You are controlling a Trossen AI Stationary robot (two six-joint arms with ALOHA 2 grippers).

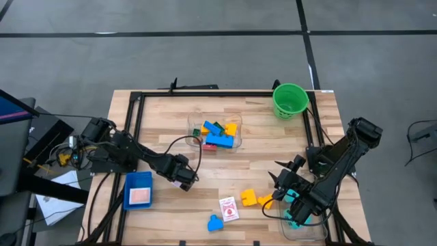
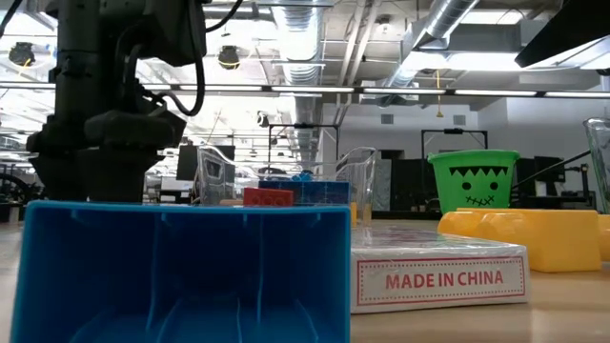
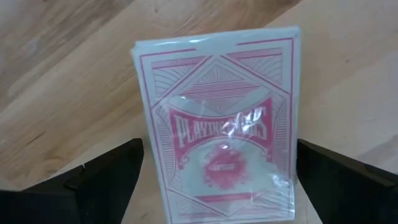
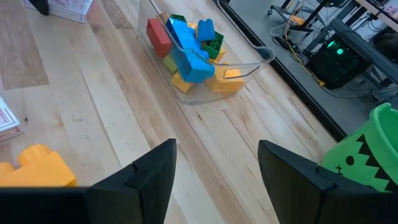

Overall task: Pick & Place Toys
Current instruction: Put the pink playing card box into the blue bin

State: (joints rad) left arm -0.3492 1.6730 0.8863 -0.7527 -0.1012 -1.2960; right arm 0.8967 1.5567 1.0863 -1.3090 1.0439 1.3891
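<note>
From where I stand, the left end effector (image 1: 184,172) hangs low over the middle of the wooden surface (image 1: 164,116), its fingers spread as wide as they go. Its wrist camera looks at a pack of playing cards (image 3: 217,124) between them, not yet pinched as far as I can tell. That pack (image 1: 229,208) lies flat under the open fingers, with a blue brick (image 1: 215,223) nearer the front edge and yellow bricks (image 1: 249,199) a little further right. I would judge the pack light and stiff, but its shiny cellophane wrap looks slippery. The surest hold would be across the two long edges with the fingers squared to them, because a grip on the corners could let it twist out. The right end effector (image 1: 281,181) waits near the yellow bricks, fingers apart with nothing between them. A clear tub (image 1: 193,123) further back already holds blue, yellow, red and green bricks. A blue tray (image 1: 130,183) on the left seems to carry another pinkish card pack, and a green bucket (image 1: 290,100) with a monster face stands at the far right corner. The pale wood planking is framed by a black rail. Beyond it the room is an open workshop with a grey floor, bare ducts and strip lights overhead.
</note>
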